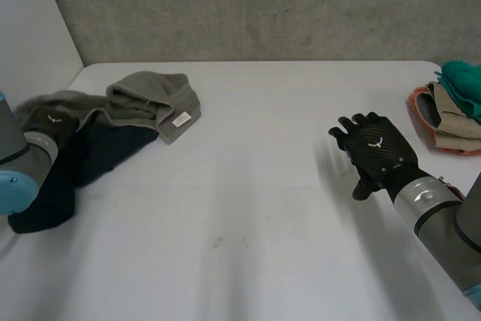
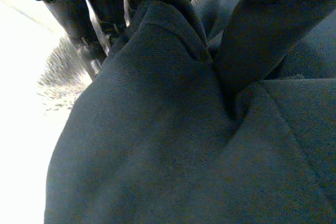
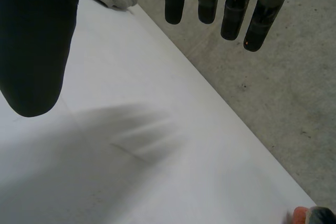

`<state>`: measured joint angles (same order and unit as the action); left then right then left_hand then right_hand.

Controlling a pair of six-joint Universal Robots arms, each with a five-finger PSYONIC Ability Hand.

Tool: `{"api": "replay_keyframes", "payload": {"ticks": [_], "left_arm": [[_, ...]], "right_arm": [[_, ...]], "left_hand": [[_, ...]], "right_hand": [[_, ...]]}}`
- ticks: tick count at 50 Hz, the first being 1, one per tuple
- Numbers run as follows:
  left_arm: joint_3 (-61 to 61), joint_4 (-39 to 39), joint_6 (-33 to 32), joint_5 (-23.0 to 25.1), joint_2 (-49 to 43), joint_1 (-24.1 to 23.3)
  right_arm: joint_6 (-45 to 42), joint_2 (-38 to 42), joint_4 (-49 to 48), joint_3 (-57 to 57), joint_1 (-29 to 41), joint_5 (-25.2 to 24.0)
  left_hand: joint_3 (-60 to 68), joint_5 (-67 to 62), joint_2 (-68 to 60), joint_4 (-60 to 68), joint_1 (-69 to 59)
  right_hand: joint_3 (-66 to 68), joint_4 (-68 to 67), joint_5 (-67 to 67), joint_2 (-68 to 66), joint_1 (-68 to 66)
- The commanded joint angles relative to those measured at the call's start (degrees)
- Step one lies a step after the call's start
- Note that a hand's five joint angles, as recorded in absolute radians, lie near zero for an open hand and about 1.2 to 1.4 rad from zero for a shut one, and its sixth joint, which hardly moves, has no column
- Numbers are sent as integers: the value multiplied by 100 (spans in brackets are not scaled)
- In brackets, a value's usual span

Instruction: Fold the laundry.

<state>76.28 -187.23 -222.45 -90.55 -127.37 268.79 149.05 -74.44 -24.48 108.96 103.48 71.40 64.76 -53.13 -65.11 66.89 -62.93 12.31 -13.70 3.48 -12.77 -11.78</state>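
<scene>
- Navy cloth [image 2: 157, 145] sits bunched under my left hand [image 2: 265, 35]; my fingers [image 2: 102, 9] and thumb pinch a raised ridge of it between them.
- Head view: the navy cloth lies at the left end of the white table [image 1: 248, 208]. Its long axis runs diagonally, from the grey towel [image 1: 154, 103] down toward the near left edge. The towel overlaps its far end.
- My right hand [image 1: 376, 149] hangs above bare table right of centre, palm down, fingers straight, thumb apart, holding nothing.
- Stack of folded laundry [image 1: 451, 114] lies at the right edge, just beyond that hand.
</scene>
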Motion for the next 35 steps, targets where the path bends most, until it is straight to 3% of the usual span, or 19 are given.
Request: {"api": "replay_keyframes", "payload": {"ticks": [1, 9, 15, 20, 25, 29, 35], "left_arm": [[-96, -462, 61, -50, 729, -476], [-482, -1017, 420, -94, 2092, -1047], [-597, -999, 1466, -94, 2769, -1276], [-553, -903, 2371, -50, 2867, -1513], [-615, -727, 3407, 55, 2840, -2267], [-571, -692, 3830, 379, 2709, -2743], [-255, -604, 4235, 652, 2024, -3078]], "right_arm": [[1, 0, -39, -6, -3, 14], [9, -18, -48, -6, 6, 23], [10, -9, -48, 12, -21, 14], [18, -18, -48, -15, -82, 14], [27, -44, -144, -85, -135, 119], [315, -106, -215, -164, -275, 408], [976, -299, -189, -349, -486, 840]], "left_hand": [[1524, -1687, -1489, 1311, -1707], [1524, -1687, -1489, 1311, -1707], [1524, -1687, -1489, 1311, -1707], [1524, -1687, -1489, 1311, -1707], [1524, -1687, -1489, 1311, -1707], [1524, -1687, -1489, 1311, -1707], [1524, -1687, -1489, 1311, -1707]], "right_hand": [[-231, 370, -348, 277, 178], [-231, 370, -348, 277, 178], [-231, 370, -348, 277, 178], [-231, 370, -348, 277, 178], [-231, 370, -348, 277, 178], [-231, 370, -348, 277, 178], [-231, 370, -348, 277, 178]]}}
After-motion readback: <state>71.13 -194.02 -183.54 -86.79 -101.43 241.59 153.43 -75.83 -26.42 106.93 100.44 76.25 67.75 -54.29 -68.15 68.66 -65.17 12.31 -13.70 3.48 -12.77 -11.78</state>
